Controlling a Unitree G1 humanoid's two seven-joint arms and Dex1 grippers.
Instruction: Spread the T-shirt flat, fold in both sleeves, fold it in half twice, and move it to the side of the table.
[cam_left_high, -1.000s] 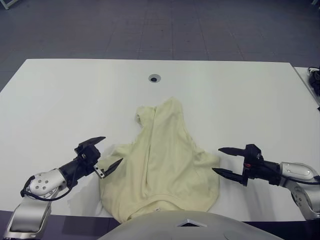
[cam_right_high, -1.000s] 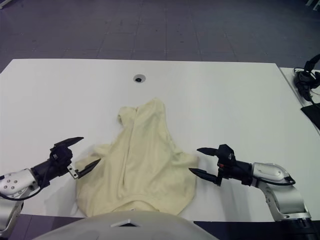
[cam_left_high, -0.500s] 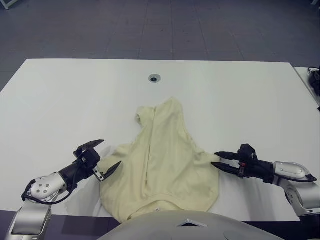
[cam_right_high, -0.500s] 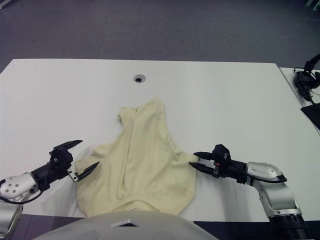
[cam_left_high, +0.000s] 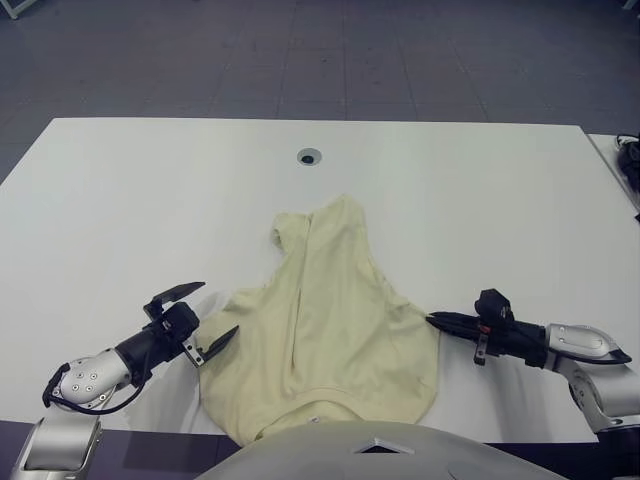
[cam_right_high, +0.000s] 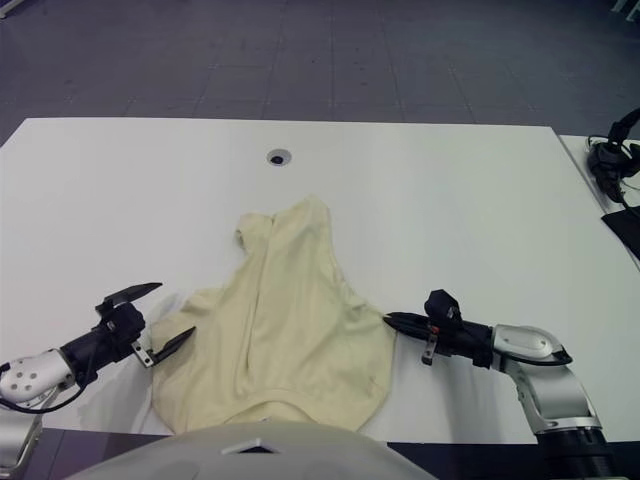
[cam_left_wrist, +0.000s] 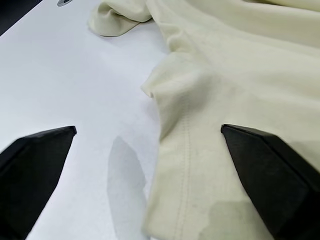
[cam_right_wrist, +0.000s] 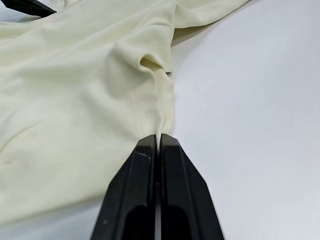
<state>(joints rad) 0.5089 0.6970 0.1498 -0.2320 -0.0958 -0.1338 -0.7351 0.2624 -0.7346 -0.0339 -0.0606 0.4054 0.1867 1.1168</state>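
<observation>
I see the white table (cam_left_high: 120, 200) with the pale yellow T-shirt (cam_left_high: 330, 320) lying bunched near its front edge, in the middle, one end trailing toward the far side. My right gripper (cam_left_high: 434, 320) sits at the shirt's right edge, fingers pressed together with a fold of the hem pinched at their tips. My left gripper (cam_left_high: 220, 306) is spread wide at the shirt's left edge, one finger over cloth, the other over bare table. A small round cable hole (cam_left_high: 310, 156) lies beyond the shirt.
</observation>
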